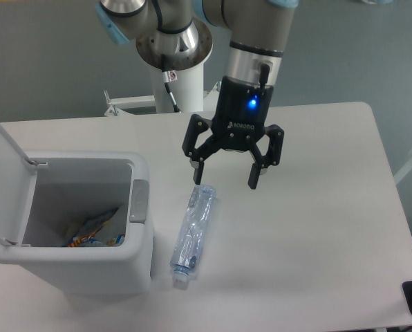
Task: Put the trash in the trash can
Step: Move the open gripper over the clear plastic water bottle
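Camera view, fixed, looking down on the white table (310, 228). Gripper (226, 175) hangs with fingers spread wide, holding nothing, well above and toward 1 o'clock of the bottle's upper end. Clear crushed plastic bottle (193, 232) lies flat on the table, long axis roughly 12 to 6, cap at the 6 o'clock end, just beside the trash can (138, 266). Lid is open. Snack packet (94, 229) lies inside already.

Judgement: bottle looks light, thin-walled, springy and slick, so it may buckle or roll. Best taken across the mid-body, fingers straddling the narrow width.
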